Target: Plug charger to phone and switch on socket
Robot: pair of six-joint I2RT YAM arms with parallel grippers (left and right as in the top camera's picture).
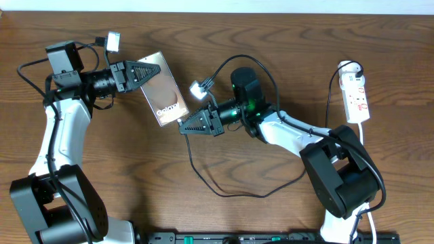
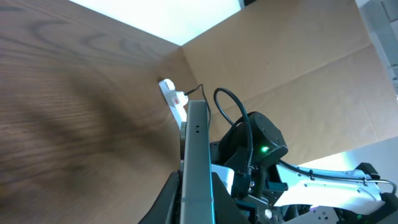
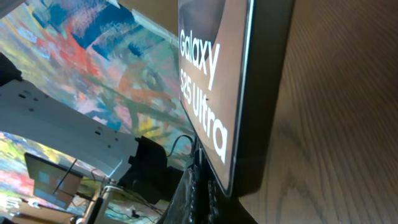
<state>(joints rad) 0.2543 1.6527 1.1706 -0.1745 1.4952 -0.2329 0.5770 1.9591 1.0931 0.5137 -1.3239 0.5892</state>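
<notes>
Left gripper (image 1: 157, 70) clamped on phone (image 1: 169, 98), long axis diagonal, lettered end pointing lower right.

One phone (image 1: 163, 91), one charger (image 1: 234, 196), one socket (image 1: 357, 98)

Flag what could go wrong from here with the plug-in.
1. The left claw holds the phone by one end only; a push from the right claw at the other end may twist it loose.
2. The charger cable loops beside the right arm and could snag when that arm goes for the power strip.
3. The connector tip, where the cable meets the right claw, is only tiny in the overhead view, so alignment is hard to confirm.
</notes>
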